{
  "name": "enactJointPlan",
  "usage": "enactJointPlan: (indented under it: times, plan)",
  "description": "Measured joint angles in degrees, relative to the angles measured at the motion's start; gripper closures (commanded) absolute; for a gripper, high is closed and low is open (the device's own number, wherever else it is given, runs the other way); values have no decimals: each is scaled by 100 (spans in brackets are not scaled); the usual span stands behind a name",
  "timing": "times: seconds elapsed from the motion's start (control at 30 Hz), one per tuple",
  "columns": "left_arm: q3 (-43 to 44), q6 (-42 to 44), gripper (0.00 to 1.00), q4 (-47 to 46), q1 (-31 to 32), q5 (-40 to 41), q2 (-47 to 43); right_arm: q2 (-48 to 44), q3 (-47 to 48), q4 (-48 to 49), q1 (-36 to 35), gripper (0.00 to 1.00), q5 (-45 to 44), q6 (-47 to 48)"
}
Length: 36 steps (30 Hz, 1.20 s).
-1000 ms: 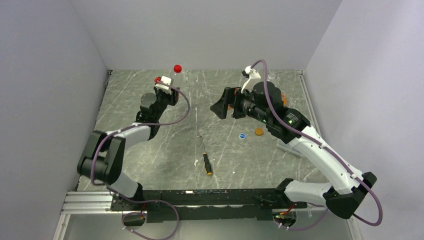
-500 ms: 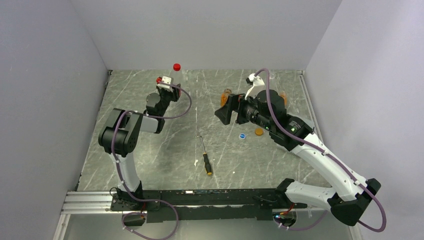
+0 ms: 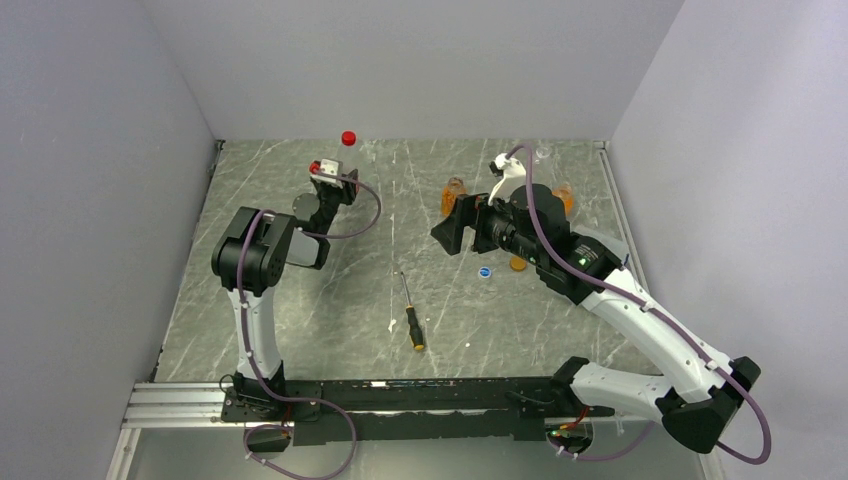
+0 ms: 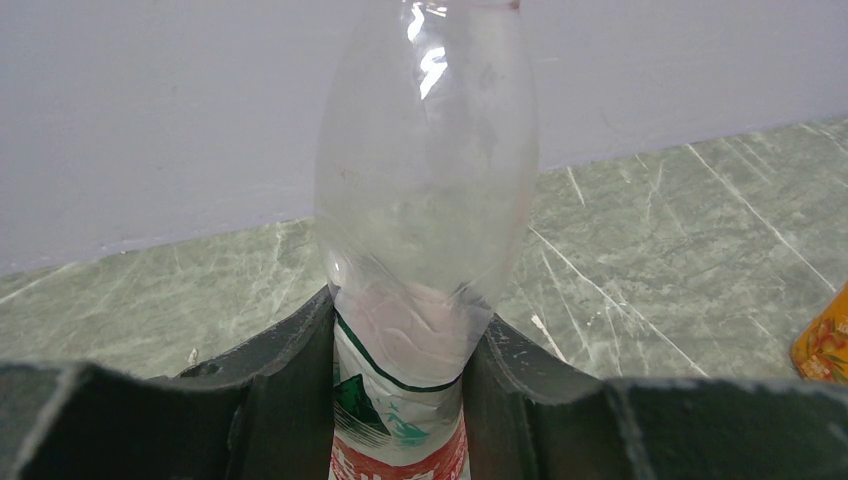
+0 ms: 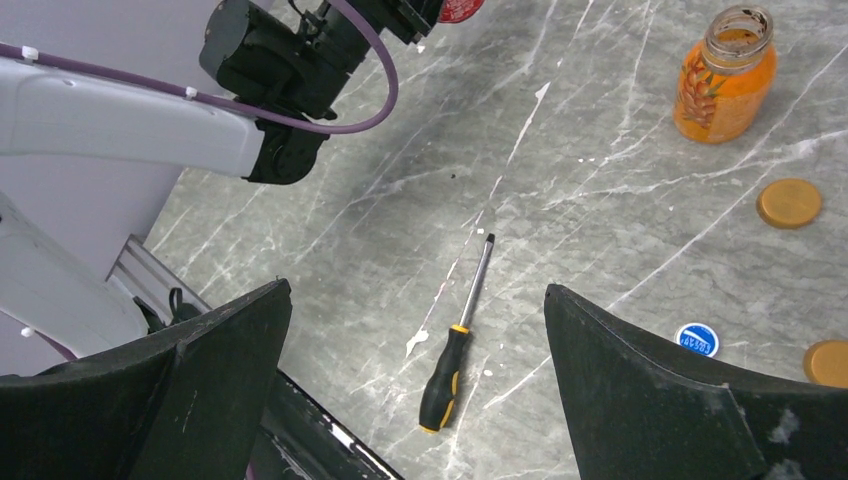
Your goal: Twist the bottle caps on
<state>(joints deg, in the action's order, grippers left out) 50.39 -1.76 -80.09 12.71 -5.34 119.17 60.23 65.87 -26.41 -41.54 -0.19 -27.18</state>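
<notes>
**Left arm** (image 3: 250,262): white link shells and black joint housings. A purple cable (image 3: 368,205) loops off the wrist at its 3 o'clock side.

**Left hand** (image 4: 398,430): two thick matt-black fingers (image 4: 285,400) with sloped shoulders, and a white mount behind them.

**Right arm** (image 3: 640,320): white links, black elbow and shoulder housings, and a black forearm block with small green lights (image 3: 583,262). A purple cable (image 3: 541,215) runs its length, with a white bracket (image 3: 506,170) at the wrist.

**Right hand** (image 5: 417,290): two broad black wedge-shaped fingers (image 5: 640,390), faintly scuffed with pale specks.

**Mounting**: a black base bar (image 3: 420,395) at 6 o'clock of the overhead view, on a ribbed aluminium rail (image 3: 170,405), with purple cable loops beneath.
</notes>
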Motion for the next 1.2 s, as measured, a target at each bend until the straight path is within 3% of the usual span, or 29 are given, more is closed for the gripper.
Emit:
enactJointPlan:
  times: [0.63, 1.2]
  plan:
    - [-308, -90, 84, -396, 0, 22, 85, 118, -103, 15, 0, 0, 20, 4]
    - [-396, -109, 62, -577, 0, 111, 142, 133, -177, 39, 0, 0, 70, 4]
